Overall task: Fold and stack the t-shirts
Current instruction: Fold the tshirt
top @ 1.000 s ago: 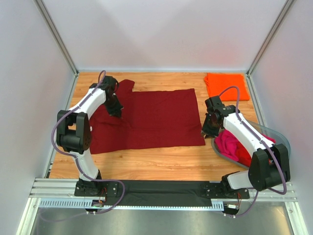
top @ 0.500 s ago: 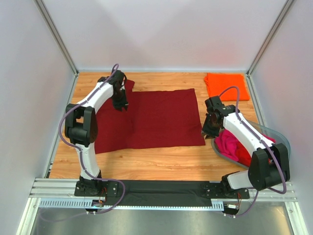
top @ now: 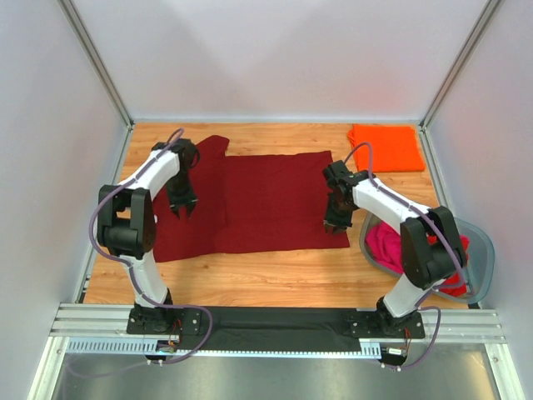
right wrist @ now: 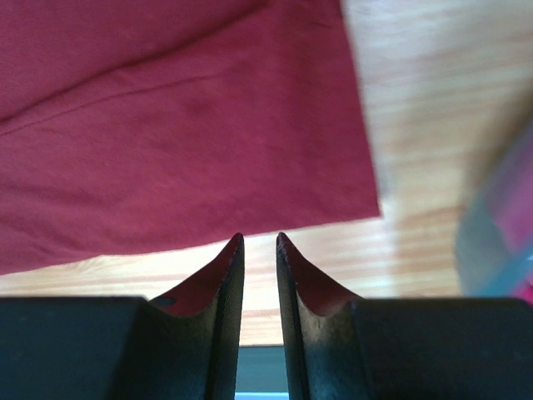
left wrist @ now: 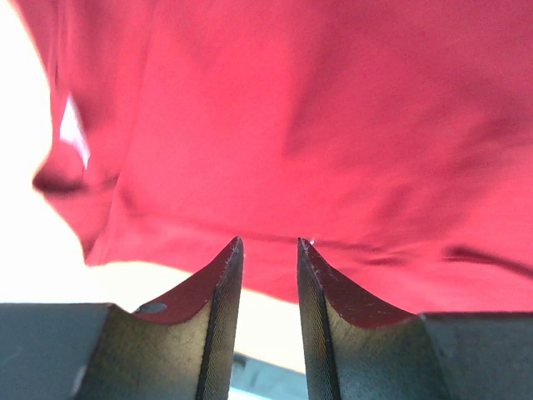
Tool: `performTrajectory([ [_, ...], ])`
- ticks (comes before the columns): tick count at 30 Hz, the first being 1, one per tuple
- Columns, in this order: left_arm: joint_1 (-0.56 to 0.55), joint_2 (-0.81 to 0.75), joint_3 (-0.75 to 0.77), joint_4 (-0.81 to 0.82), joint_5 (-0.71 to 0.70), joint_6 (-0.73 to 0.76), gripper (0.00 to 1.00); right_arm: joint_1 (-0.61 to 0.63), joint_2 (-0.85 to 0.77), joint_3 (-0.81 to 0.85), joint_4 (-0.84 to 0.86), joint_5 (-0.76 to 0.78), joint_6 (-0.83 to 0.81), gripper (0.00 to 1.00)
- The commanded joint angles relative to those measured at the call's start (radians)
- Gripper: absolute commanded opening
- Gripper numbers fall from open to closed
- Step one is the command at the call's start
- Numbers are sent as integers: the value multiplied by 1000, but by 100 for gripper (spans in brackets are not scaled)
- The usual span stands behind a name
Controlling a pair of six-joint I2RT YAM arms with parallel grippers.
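Note:
A dark maroon t-shirt [top: 258, 200] lies spread flat across the middle of the table. My left gripper [top: 181, 208] hovers over its left part, near the sleeve. In the left wrist view, the left gripper [left wrist: 269, 243] is open and empty above the maroon cloth [left wrist: 333, 125]. My right gripper [top: 334, 223] is over the shirt's near right corner. In the right wrist view, the right gripper [right wrist: 258, 237] stands slightly open with nothing in it, just short of that corner [right wrist: 208, 150]. A folded orange t-shirt [top: 385, 147] lies at the back right.
A grey translucent tub [top: 481, 258] at the right holds magenta-pink cloth [top: 385, 246] and red cloth; its blurred wall [right wrist: 500, 242] shows at the right of the right wrist view. White walls with metal posts enclose the table, and a rail runs along the near edge.
The left gripper has opened and moved back toward the near left of the shirt. The right arm has swung left from the tub to the shirt's right edge.

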Motion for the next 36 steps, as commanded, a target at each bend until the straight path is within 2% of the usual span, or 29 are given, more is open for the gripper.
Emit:
performTrajectory([
  [1, 104, -37, -100, -21, 23, -64, 38, 24, 39, 12, 81, 5, 15, 23],
  [6, 149, 69, -88, -10, -9, -58, 37, 27, 48, -83, 118, 74, 27, 21],
  [10, 150, 159, 34, -28, -49, -29, 37, 44, -13, -191, 135, 100, 53, 21],
  [14, 150, 264, 147, -59, -131, 11, 37, 101, -56, -231, 125, 132, 101, 22],
  [19, 150, 307, 232, 20, -116, 124, 38, 170, -61, -237, 97, 161, 156, 22],
  [23, 149, 334, 305, 47, -14, 199, 39, 190, -46, -214, 53, 203, 161, 22],
  [27, 149, 255, 335, 15, -23, 212, 42, 188, -47, -160, 14, 197, 133, 22],
  [30, 152, 175, 335, -2, -26, 223, 45, 191, -58, -96, 0, 151, 101, 22],
  [33, 152, 140, 319, 31, 103, 240, 45, 191, -52, -25, 51, 19, 41, 26],
  [34, 152, 149, 322, 19, 97, 227, 46, 191, -30, 38, 75, -50, 0, 27],
  [36, 152, 170, 349, -10, 71, 194, 46, 191, 0, 117, 85, -75, -26, 30],
])
